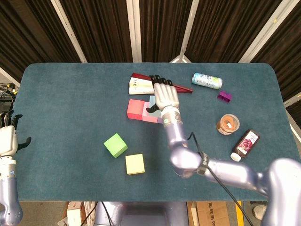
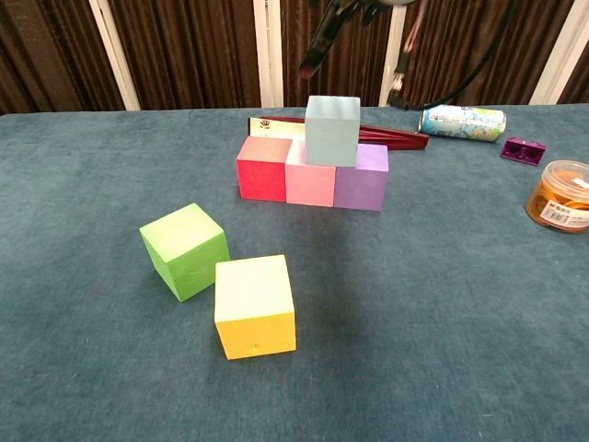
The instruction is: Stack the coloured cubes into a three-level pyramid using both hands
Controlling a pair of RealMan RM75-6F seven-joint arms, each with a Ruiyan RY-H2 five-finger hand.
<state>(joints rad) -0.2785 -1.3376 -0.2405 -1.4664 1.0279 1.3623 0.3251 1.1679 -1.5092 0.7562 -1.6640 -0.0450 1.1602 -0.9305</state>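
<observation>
The right hand (image 1: pixel 164 96) hovers above the block stack with its fingers spread and nothing in them. Directly below it sits a pale blue cube (image 2: pixel 332 130), resting on the seam between a pink cube (image 2: pixel 310 175) and a purple cube (image 2: pixel 361 178). A red cube (image 2: pixel 263 168) touches the pink one on the side away from the purple, so the three form a straight bottom row running left to right on the blue surface (image 1: pixel 70 108). In the chest view only parts of the dark fingers and a cable show at the top edge, apart from the blue cube.

Two cubes are left loose: a green cube (image 1: pixel 115 145) and a yellow cube (image 1: pixel 135 164), just beside each other. From the right hand they lie nearer the robot's body and off toward its left side, well apart from the stack. The left hand (image 1: pixel 7 141) waits at the far left edge of the surface, level, fingers apart, holding nothing. The loose cubes lie between the two hands. By my judgement the right hand is somewhat nearer to them, though the cubes sit on the left hand's side of the stack.

The next open spot, as I judge it, is over the seam between red and pink, beside the blue cube.
</observation>
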